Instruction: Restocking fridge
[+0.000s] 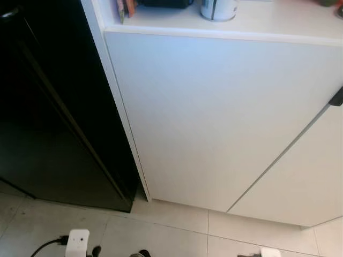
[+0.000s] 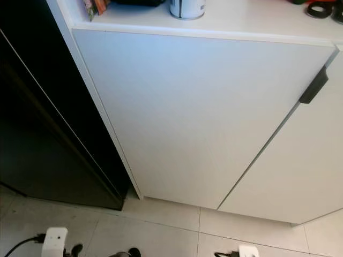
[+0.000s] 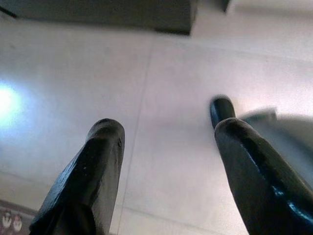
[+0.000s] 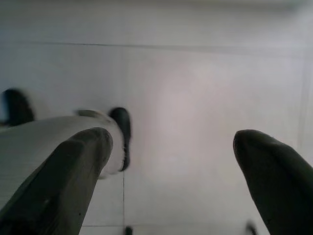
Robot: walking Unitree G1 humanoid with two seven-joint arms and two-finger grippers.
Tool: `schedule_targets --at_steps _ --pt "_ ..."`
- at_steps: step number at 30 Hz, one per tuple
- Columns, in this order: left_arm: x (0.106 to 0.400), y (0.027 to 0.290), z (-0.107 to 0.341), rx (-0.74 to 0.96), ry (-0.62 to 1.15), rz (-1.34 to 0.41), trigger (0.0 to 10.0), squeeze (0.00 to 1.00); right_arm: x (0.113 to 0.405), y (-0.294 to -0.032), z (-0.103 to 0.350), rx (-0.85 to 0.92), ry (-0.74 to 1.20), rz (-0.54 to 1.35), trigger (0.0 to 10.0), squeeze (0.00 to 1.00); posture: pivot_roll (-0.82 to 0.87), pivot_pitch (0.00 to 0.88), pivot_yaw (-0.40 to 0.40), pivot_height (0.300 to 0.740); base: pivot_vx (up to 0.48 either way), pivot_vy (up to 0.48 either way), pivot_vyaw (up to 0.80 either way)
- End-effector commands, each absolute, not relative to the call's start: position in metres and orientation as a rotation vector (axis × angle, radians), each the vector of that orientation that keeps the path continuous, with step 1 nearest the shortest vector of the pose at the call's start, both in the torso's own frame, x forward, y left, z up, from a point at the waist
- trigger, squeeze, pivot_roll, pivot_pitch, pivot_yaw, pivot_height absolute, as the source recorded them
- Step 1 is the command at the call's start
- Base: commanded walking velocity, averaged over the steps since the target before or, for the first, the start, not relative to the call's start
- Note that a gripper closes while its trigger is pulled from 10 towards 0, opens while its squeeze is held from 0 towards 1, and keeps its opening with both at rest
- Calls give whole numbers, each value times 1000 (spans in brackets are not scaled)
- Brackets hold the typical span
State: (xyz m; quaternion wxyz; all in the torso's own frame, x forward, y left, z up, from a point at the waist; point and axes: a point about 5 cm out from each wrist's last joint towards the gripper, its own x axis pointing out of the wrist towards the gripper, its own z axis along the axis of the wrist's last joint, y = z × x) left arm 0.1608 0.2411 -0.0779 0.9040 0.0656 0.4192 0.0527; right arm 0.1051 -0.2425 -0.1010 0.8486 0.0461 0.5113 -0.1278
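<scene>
Fridge: the tall black appliance (image 1: 48,107) at the robot's left is probably it, standing just beside the white cabinet (image 1: 214,118); its door looks shut, and nothing to stock is in hand.
Left end effector (image 3: 166,161): hangs over the tiled floor (image 3: 171,63), fingers wide apart, empty.
Right end effector (image 4: 171,166): likewise wide and empty above the floor.
Table: its top (image 2: 246,21) carries a tin (image 2: 187,8) and small items near the edge.
Risk: turning toward the fridge this close could knock an arm against the cabinet handle (image 2: 314,85).
</scene>
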Motion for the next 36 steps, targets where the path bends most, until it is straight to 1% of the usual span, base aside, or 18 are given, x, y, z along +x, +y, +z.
schedule_targets --at_steps 1,4,8,10,16,20,24,30,36 --pt "153 237 -83 127 914 103 10000 0 97 -244 -103 135 1100 -319 10000 0 28 126 30 740 0 0 0" --pt "154 232 -85 112 920 102 10000 0 99 -241 -103 181 1071 -337 10000 0 21 114 34 740 0 0 0" --pt "154 231 -86 114 927 100 10000 0 99 -241 -103 184 1070 -338 10000 0 21 114 34 740 0 0 0" --pt "155 223 -88 94 939 101 10000 0 108 -233 -103 179 1071 -288 10000 0 20 90 25 740 0 0 0" --pt "161 221 -86 85 936 109 10000 0 120 -230 -100 193 1043 -272 10000 0 24 63 26 740 0 0 0" --pt "174 217 -82 84 912 109 10000 0 125 -230 -99 199 1034 -281 10000 0 25 18 27 740 0 274 0" --pt "179 215 -80 84 906 108 10000 0 127 -227 -99 198 1033 -262 10000 0 25 2 23 740 0 280 0" --pt "181 213 -80 69 901 115 10000 0 133 -232 -96 197 1024 -254 10000 0 34 2 11 740 0 280 0" --pt "184 212 -79 66 899 115 10000 0 136 -235 -94 200 1011 -258 10000 0 30 25 7 740 0 286 0"
